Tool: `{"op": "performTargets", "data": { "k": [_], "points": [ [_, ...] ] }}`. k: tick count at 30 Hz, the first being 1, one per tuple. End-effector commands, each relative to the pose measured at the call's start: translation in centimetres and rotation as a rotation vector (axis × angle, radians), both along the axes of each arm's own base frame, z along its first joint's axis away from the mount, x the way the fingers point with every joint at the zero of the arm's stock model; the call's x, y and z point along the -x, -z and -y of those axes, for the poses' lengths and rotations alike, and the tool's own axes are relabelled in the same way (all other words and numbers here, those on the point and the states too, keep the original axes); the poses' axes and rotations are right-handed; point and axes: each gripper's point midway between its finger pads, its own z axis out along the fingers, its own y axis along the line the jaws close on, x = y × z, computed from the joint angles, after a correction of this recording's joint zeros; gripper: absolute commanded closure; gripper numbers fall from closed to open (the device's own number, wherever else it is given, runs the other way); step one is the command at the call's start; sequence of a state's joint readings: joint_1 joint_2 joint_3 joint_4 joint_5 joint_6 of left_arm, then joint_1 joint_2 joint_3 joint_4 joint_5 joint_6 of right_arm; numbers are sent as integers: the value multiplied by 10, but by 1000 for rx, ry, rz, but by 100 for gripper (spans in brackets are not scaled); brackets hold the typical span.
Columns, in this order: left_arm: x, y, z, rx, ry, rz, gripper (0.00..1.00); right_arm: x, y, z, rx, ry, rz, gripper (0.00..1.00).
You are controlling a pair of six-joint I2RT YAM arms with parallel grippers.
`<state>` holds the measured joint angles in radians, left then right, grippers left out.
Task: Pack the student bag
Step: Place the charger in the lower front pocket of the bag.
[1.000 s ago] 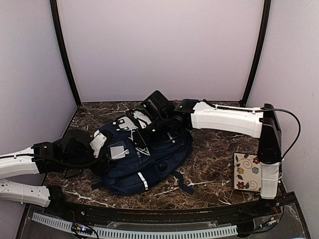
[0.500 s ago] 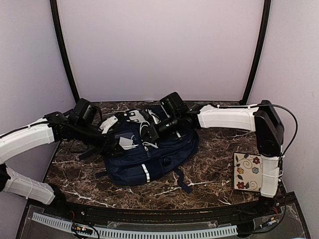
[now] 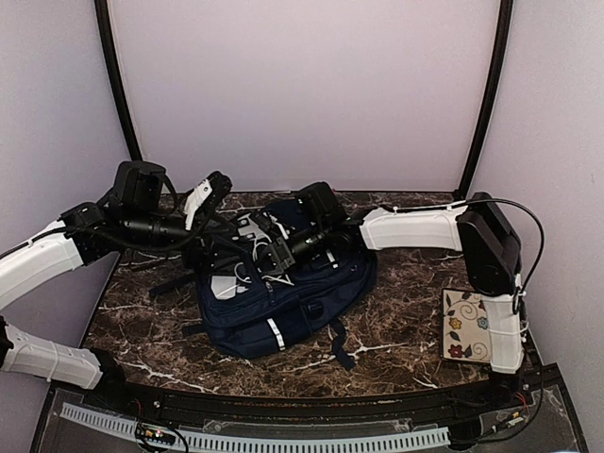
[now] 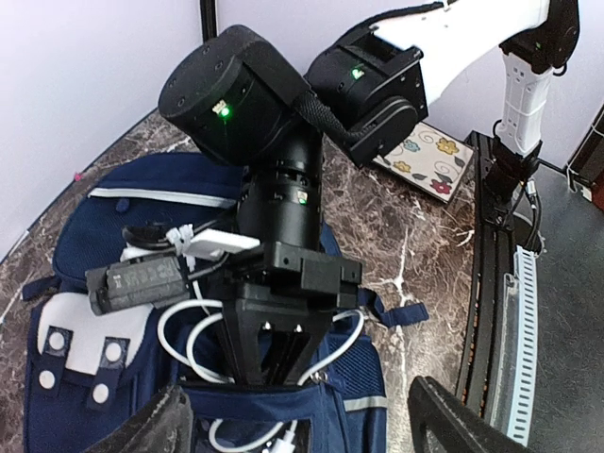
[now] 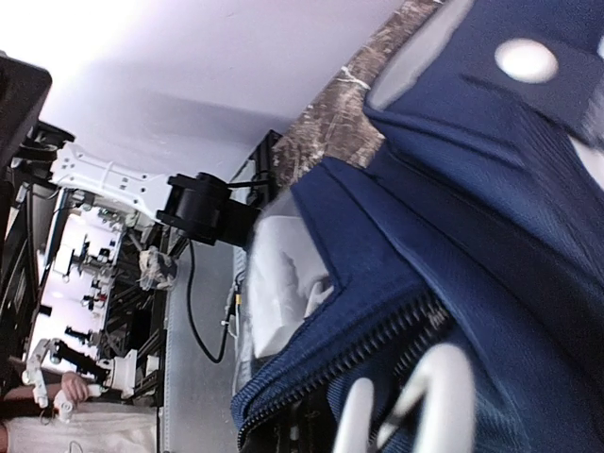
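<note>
At desk centre, the student bag (image 3: 283, 302) lies flat with its front pockets up.

Change: the left gripper (image 3: 209, 192) has let go and risen clear of the bag's left side. It now stands wide and empty above the desk (image 3: 406, 321). The right gripper (image 4: 269, 373) remains fully closed at the open pocket's rim; whether it pinches fabric cannot be confirmed.

Assessment: the white cable (image 4: 189, 330) and white adapter (image 4: 132, 281) sit at the pocket mouth but spill out, so packing is incomplete.

Count: one bag, one cable, one adapter, one floral booklet (image 3: 467, 326) (unpacked, at the desk's right edge), two grippers.
</note>
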<state>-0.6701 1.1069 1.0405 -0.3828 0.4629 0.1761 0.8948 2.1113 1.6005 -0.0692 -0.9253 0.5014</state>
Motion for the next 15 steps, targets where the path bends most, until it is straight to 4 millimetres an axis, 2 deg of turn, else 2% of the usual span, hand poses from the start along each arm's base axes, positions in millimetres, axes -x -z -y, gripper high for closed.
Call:
{"op": "performTargets", "data": {
  "k": [1, 5, 8, 10, 12, 15],
  "points": [
    [-14, -8, 2, 3, -21, 104, 16, 26, -21, -22, -126, -136, 46, 100],
    [-31, 41, -9, -179, -60, 72, 9, 19, 0, -17, -64, -91, 36, 100],
    [-37, 61, -12, -218, -62, 31, 6, 13, 16, -12, 13, -44, 57, 100],
    [-44, 72, -9, -232, -67, 24, 6, 8, 15, -9, 28, -21, 70, 99],
    [-46, 78, -2, -224, -47, 13, 10, 1, 7, -5, 42, 11, 96, 94],
    [-39, 85, 2, -201, 2, 3, 24, -7, -6, 4, 64, 60, 142, 81]
  ]
}}
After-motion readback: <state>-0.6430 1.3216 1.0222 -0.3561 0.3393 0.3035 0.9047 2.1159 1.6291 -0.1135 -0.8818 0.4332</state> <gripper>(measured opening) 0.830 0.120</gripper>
